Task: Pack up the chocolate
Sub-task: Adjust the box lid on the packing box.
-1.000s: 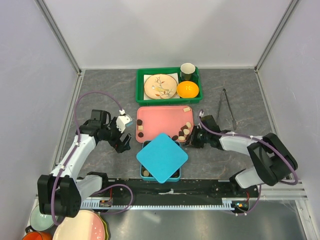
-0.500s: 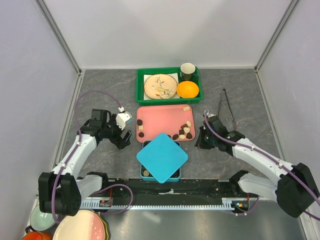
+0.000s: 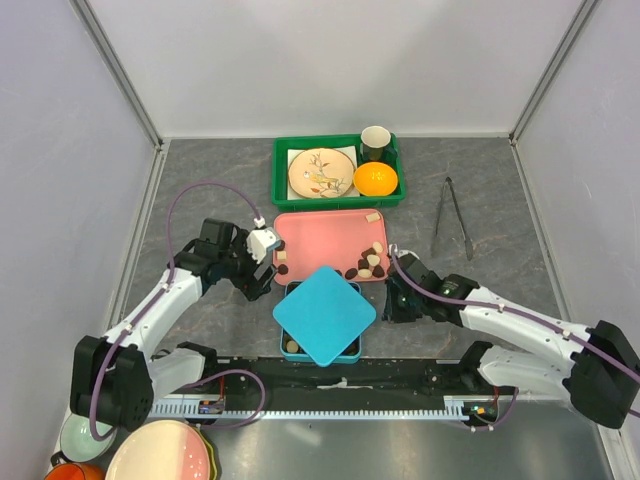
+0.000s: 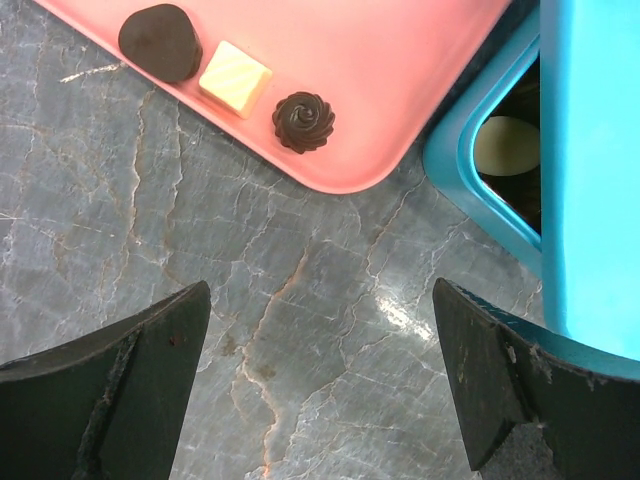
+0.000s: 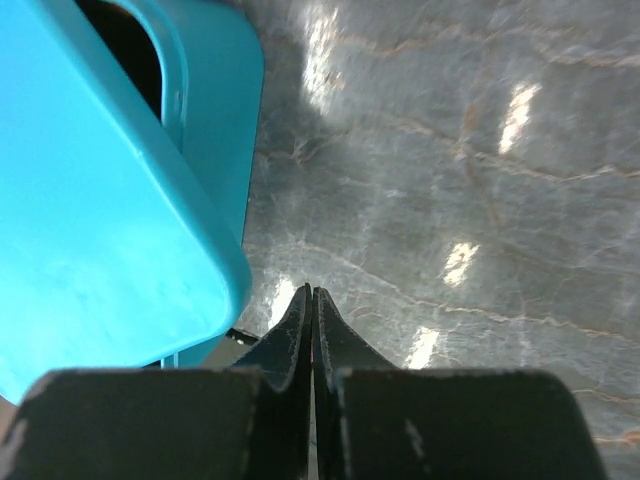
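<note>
The chocolate lies in small dark, brown and cream pieces on the pink tray [image 3: 330,232], a few at its left edge [image 3: 282,262] and a cluster at the right [image 3: 368,264]. In the left wrist view a dark piece [image 4: 160,42], a cream square [image 4: 235,80] and a dark swirl [image 4: 303,121] sit near the tray's corner [image 4: 390,90]. The blue box [image 4: 465,195] holds a cream piece [image 4: 505,145], and its blue lid [image 3: 324,314] lies askew on top. My left gripper [image 3: 258,280] [image 4: 320,340] hangs open over bare table beside that corner. My right gripper [image 3: 392,300] [image 5: 312,292] is shut and empty, just right of the box [image 5: 215,110].
A green basket [image 3: 282,190] at the back holds a patterned plate [image 3: 320,172], an orange [image 3: 375,179] and a dark cup [image 3: 375,142]. Metal tongs [image 3: 452,218] lie on the table at the right. Stacked plates and bowls [image 3: 160,452] sit at the near left corner.
My left gripper has shifted right, closer to the tray's near left corner. My right arm has swung out to the right, and its shut gripper has risen a little beside the box.
</note>
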{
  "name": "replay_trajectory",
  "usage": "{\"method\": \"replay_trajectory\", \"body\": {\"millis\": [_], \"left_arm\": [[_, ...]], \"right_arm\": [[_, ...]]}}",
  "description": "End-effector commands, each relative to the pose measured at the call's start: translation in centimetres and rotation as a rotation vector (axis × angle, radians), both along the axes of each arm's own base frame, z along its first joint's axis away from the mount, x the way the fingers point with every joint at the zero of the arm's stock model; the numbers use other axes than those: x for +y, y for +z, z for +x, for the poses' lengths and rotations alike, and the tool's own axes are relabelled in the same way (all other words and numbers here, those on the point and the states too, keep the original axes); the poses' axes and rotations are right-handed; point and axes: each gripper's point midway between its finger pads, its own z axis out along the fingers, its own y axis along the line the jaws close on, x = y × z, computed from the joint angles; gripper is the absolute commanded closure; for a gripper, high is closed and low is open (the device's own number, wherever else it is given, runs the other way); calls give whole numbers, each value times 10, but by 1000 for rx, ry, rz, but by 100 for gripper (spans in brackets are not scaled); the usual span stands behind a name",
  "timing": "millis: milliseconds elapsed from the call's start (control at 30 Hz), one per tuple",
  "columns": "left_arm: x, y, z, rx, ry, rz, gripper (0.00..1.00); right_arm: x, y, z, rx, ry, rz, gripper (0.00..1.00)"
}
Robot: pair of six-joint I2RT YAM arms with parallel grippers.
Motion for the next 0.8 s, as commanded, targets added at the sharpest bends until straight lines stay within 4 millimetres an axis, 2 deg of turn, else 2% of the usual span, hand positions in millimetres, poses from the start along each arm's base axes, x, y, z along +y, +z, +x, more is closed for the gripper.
{"method": "replay_trajectory", "body": {"millis": [0, 167, 433, 767], "left_arm": [[-3, 2, 9, -24, 30, -3, 1], [-8, -4, 2, -7, 13, -1, 1], [-16, -9, -22, 25, -46, 0, 1], [-20, -4, -41, 6, -113, 36, 1]], "right_arm": [[12, 0, -1, -5, -11, -8, 100], [26, 9, 9, -43, -13, 0, 100], [34, 12, 22, -75, -11, -21, 100], [39, 13, 34, -97, -12, -40, 100]]}}
